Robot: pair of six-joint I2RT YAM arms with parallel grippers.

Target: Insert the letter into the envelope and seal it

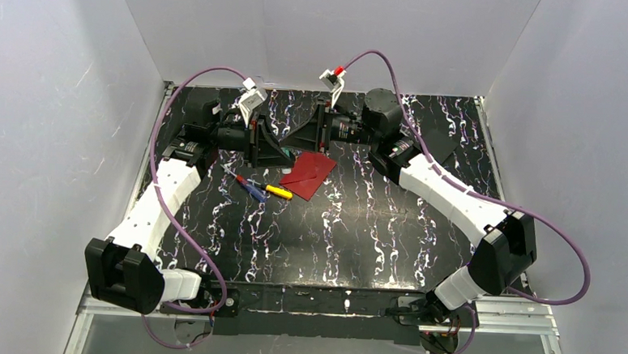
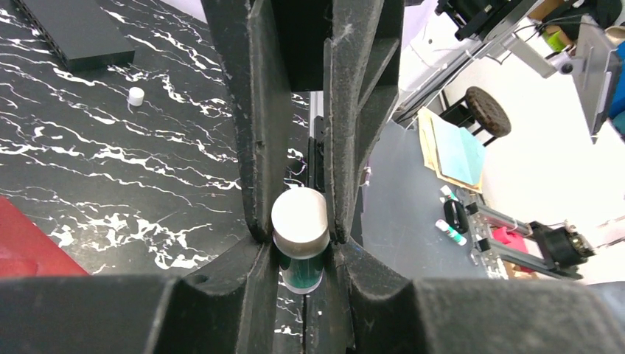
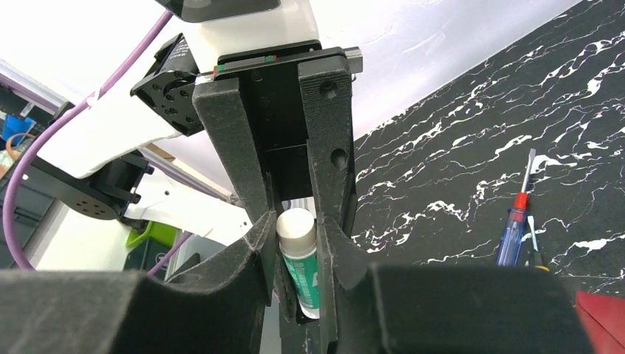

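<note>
The dark red envelope (image 1: 307, 173) lies on the black marbled table behind its middle; a corner shows in the left wrist view (image 2: 26, 247) and in the right wrist view (image 3: 601, 324). The white letter is not in view. My left gripper (image 1: 270, 149) and right gripper (image 1: 302, 136) meet tip to tip high above and behind the envelope. Both are shut on one green glue stick with white ends, which shows in the left wrist view (image 2: 300, 221) and the right wrist view (image 3: 298, 258). The left gripper (image 2: 300, 247) and right gripper (image 3: 298, 254) each hold one end.
A blue-and-red screwdriver (image 1: 251, 187) and a yellow-handled one (image 1: 278, 191) lie left of the envelope; the blue one shows in the right wrist view (image 3: 514, 228). A small white cap (image 2: 135, 95) and a black slab (image 2: 74, 33) lie on the table. White walls enclose three sides.
</note>
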